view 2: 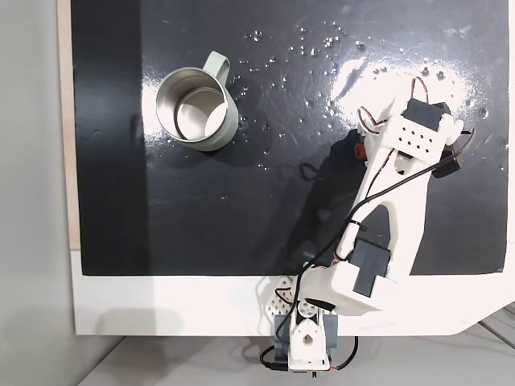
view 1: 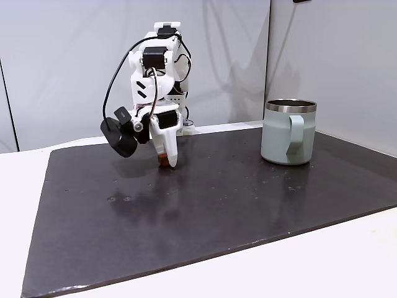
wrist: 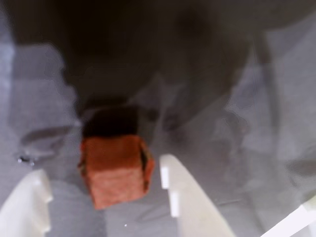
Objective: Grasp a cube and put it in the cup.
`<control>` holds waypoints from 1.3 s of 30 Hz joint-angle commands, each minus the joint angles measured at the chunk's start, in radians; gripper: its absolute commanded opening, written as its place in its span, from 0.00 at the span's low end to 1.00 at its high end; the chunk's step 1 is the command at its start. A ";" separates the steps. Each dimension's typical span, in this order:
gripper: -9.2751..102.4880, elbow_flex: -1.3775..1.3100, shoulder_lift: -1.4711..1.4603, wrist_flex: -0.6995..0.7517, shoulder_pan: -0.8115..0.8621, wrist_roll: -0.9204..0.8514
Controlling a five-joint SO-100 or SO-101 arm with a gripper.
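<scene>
between your gripper (view 1: 166, 162) and the cup (view 1: 288, 133) you have bare mat (view 1: 217, 198); nothing stands in the way.

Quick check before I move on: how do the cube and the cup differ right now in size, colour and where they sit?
Size: the cube is tiny, while the cup is far bigger. Colour: the cube is rust-orange and matte; the cup is pale sage-green with a bare steel rim. Place: the cube sits between the fingers of the hand, whereas the cup stands upright and apart on the dark mat, handle toward the camera in a fixed view. Whether the cube is lifted is unclear.
</scene>
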 commanded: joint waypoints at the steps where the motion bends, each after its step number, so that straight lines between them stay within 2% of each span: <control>1: 0.29 -0.058 0.003 -0.012 -0.006 0.005; 10: 0.26 -0.057 0.003 -0.009 0.006 -0.003; 20: 0.13 -0.043 0.002 -0.008 0.018 -0.012; 29: 0.12 -0.041 0.015 -0.005 0.025 -0.009; 39: 0.12 -0.101 0.239 0.161 -0.040 0.071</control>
